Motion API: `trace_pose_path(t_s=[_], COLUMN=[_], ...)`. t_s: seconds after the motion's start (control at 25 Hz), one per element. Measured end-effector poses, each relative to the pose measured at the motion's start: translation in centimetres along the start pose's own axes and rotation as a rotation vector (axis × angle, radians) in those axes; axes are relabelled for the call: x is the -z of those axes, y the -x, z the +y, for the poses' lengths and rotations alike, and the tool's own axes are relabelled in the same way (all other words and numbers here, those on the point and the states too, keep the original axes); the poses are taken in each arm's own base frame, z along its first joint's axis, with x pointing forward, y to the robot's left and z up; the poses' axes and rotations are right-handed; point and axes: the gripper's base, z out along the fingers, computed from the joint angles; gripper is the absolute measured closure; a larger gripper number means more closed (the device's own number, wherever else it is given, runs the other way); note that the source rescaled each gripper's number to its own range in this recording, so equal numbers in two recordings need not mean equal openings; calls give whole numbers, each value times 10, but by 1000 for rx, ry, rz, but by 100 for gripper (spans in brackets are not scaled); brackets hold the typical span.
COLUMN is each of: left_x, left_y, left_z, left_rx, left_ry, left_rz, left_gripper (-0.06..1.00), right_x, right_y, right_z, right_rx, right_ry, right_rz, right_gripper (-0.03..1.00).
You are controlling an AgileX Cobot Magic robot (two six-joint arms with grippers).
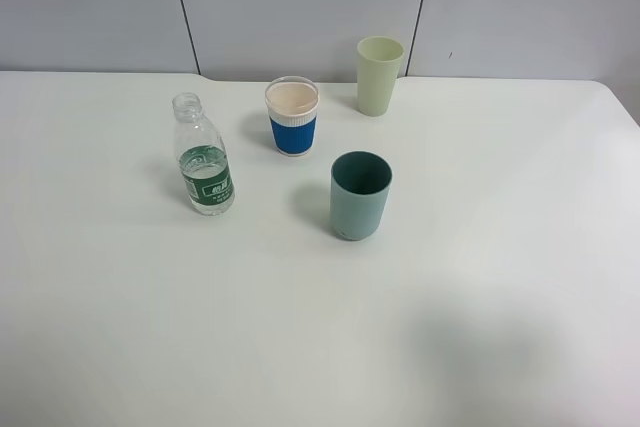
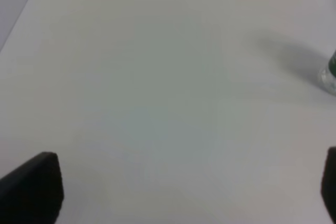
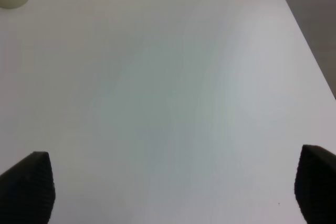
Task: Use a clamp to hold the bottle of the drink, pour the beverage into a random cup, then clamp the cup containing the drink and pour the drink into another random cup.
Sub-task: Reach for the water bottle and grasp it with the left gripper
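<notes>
Biggest thing first: the flat white desk [image 1: 480, 277], which carries everything. Neither of my pincers shows from the high camera. In the wrist views my left pincer [image 2: 181, 187] and right pincer [image 3: 170, 187] are both spread wide, with nothing but bare desk between the tips.

The small clear plastic bottle with the dark green label [image 1: 203, 155] stands upright left of the desk's middle. Its long axis is vertical and the capless ridged neck points straight up. It looks partly filled with clear colourless liquid [image 1: 200, 154], so I'd guess it's light. Thin plastic like that probably dents and slips if squeezed hard. I'd take it around the labelled belly, low enough that it doesn't swing, and keep it upright until it's over a cup.

The plain matte teal tumbler [image 1: 360, 195] sits about mid-desk with its mouth up. It looks stiff and smooth-sided, so I'd grip it mid-wall. I can't tell if anything's inside.

The pale yellow-green cup [image 1: 379, 75] stands by the far edge.

The short white paper cup with the ribbed blue sleeve [image 1: 292, 115] sits between the bottle and the pale cup. It's upright, and being paper it's probably soft and easy to crush.
</notes>
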Motion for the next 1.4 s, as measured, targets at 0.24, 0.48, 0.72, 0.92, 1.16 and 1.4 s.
trace_pose_path(t_s=[0.24,0.48,0.72,0.92,1.16,1.4], left_x=[0,0,0,0,0,0], left_y=[0,0,0,0,0,0], left_z=[0,0,0,0,0,0], left_rx=[0,0,0,0,0,0], left_ry=[0,0,0,0,0,0], left_rz=[0,0,0,0,0,0], left_gripper=[-6,-6,-6,-6,-6,-6], right_x=[0,0,0,0,0,0], right_y=[0,0,0,0,0,0], right_z=[0,0,0,0,0,0], right_rx=[0,0,0,0,0,0], right_ry=[0,0,0,0,0,0], right_rz=[0,0,0,0,0,0], right_gripper=[27,27,27,27,27,27])
